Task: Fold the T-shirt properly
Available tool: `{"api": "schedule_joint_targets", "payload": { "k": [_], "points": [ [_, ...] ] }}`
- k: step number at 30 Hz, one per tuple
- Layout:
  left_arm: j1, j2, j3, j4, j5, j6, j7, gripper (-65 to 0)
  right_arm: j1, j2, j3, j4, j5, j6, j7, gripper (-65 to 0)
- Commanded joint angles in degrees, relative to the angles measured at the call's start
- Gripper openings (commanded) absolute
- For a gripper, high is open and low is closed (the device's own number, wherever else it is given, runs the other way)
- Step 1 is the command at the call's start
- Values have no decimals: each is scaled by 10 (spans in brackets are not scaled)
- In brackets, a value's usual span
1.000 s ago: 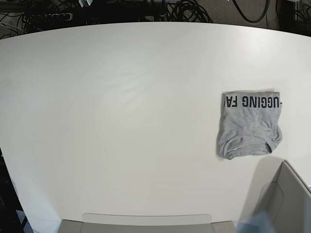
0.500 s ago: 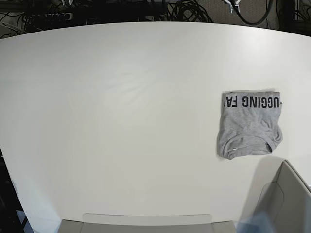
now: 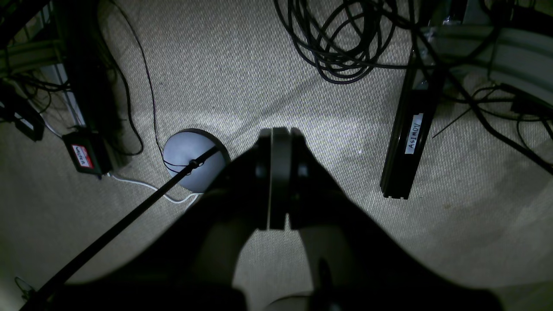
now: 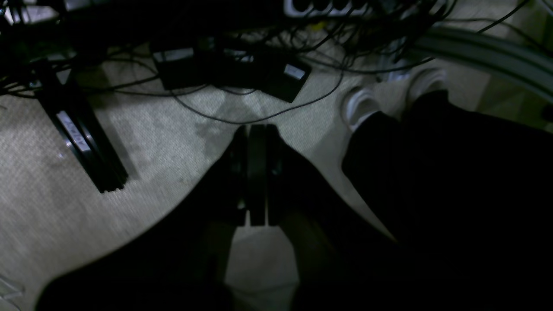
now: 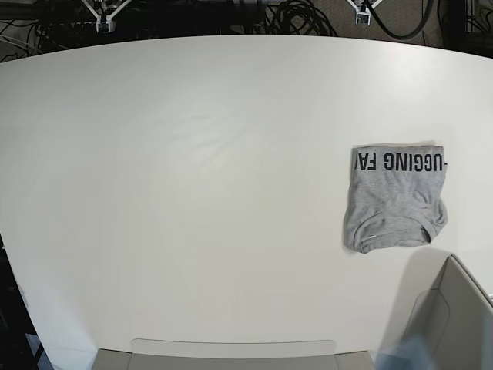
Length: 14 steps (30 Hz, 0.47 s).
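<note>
t-shirt [image 5: 396,198] lies folded on the worktop [image 5: 192,193], lettering strip along its far edge, just beyond the grey box [image 5: 454,324] corner. my left pincer [image 3: 276,134] and right pincer [image 4: 255,129] are both clamped shut, empty, out over the carpet [image 3: 242,65] past the worktop's far edge.

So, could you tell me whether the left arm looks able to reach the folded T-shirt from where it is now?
Probably yes. The T-shirt lies alone on the table, on the left arm's side, with nothing over it. The left gripper, jaws shut, is back past the far edge above the floor, so it must first come forward.
</note>
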Motion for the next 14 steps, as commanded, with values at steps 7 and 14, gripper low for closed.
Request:
{"api": "schedule_joint_targets", "payload": {
  "k": [7,14],
  "points": [
    [-2,13,-1,0,-2,3,-4,-650,14,-8,0,4,1,-3,11,-650],
    [-32,24,1,0,-1,3,-4,-650,18,-36,0,4,1,-3,11,-650]
  ]
}}
